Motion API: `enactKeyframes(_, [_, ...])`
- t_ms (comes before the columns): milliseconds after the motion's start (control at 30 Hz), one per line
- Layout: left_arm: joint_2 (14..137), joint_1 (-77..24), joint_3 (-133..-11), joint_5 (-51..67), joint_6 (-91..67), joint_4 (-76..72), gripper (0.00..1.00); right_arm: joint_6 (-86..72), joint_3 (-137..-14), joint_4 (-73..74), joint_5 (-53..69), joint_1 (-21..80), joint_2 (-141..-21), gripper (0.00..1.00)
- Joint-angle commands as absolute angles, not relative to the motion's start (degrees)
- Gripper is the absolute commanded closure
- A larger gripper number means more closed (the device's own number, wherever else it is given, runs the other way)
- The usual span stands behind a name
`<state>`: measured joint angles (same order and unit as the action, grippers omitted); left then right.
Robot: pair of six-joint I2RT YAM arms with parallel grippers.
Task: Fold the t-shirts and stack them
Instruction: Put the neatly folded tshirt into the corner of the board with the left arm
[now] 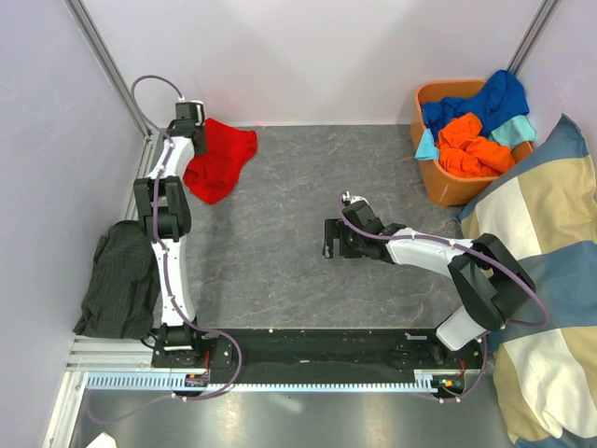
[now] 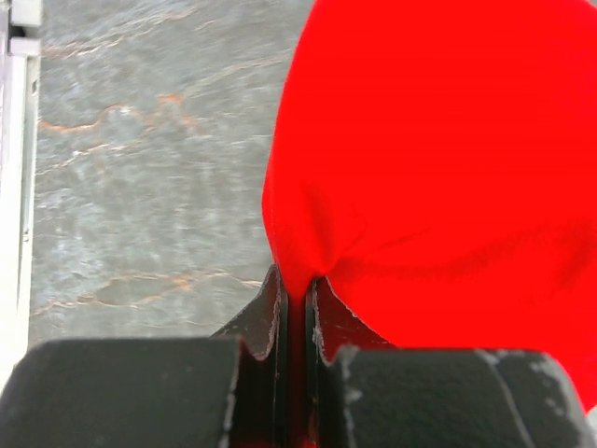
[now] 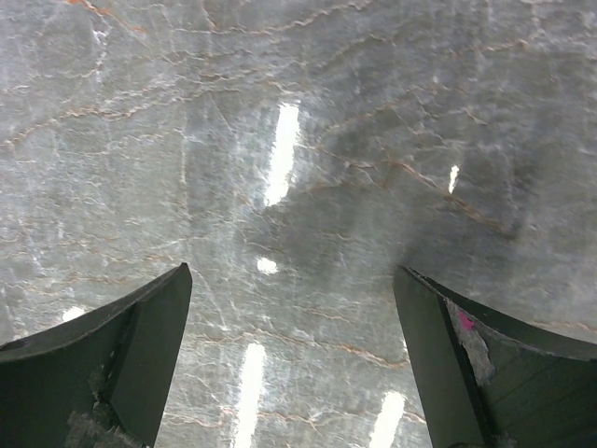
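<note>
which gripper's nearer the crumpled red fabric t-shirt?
Left. The left gripper has its jaws shut on the crumpled red fabric t-shirt; the right gripper hovers open, well off to its right.

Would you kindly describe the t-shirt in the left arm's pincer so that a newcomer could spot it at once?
Find the far left corner of the grey marbled table. There the left pincer is shut on a bunched-up red t-shirt. It is the only red one; the other t-shirts, orange, blue and teal, sit heaped in the orange basket at far right.
</note>
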<state>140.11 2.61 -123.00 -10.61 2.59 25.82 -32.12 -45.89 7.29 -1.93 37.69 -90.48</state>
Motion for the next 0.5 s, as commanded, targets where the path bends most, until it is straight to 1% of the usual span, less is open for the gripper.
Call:
enactKeyframes(0, [141.3,6.3,-126.4,-9.5,4.7,26.1,0.98,-32.1,-46.2,10.8,1.8,37.9,-94.2,0.02])
enactKeyframes(233, [141.9,10.5,-124.5,-10.3,4.0,25.4,0.98,-30.9,-49.0,12.2,1.6,37.9,-96.4,0.02])
enactKeyframes(467, [143.6,14.3,-126.4,-9.4,1.8,24.4,0.98,-31.5,-49.4,12.7,1.9,37.9,-97.6,0.02])
